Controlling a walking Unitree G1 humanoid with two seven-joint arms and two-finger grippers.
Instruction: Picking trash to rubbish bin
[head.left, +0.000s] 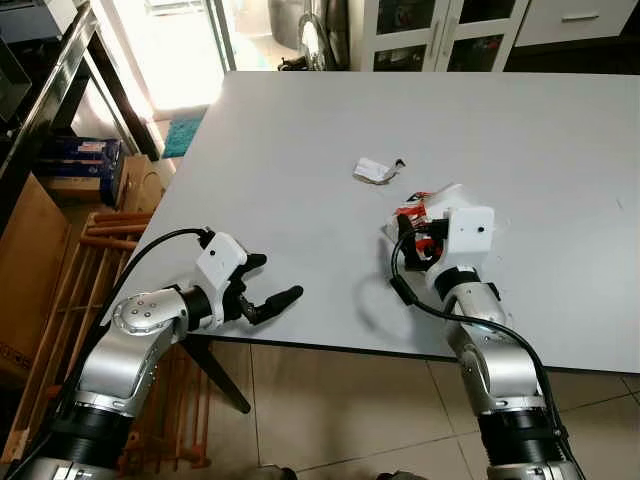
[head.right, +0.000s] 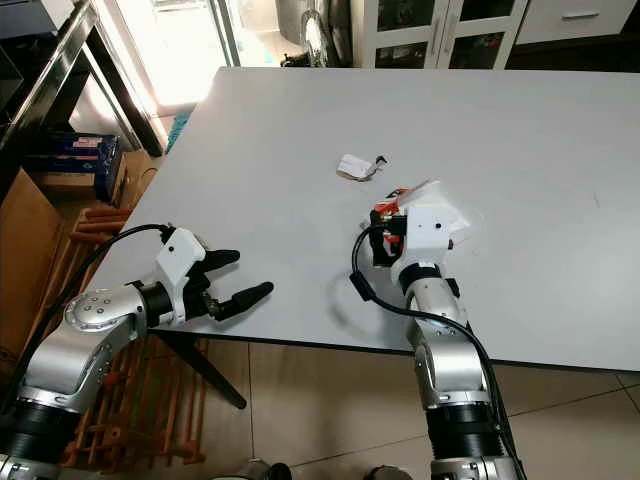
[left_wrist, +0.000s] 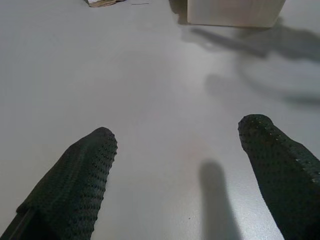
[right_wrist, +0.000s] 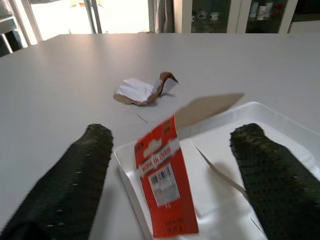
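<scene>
Fingers (right_wrist: 270, 180) of the right gripper (right_wrist: 170, 185) are spread apart over a white plastic package (right_wrist: 220, 165) with a red label (right_wrist: 162, 187) lying on the grey tabletop (head.left: 300, 150). A crumpled paper scrap (head.left: 374, 170) lies just beyond it. Near the tabletop's front edge, the left gripper (head.left: 272, 290) hovers with its fingers apart.

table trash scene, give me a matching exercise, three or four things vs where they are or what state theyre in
Things:
1. red label
2. crumpled paper scrap
3. left gripper
4. right gripper

Places or states:
A. open, by the table's near edge
B. lying alone farther up the table
C. open, fingers either side of the white tray
D. propped on the white tray

Pairs: 1-D, 2-B, 3-A, 4-C
</scene>
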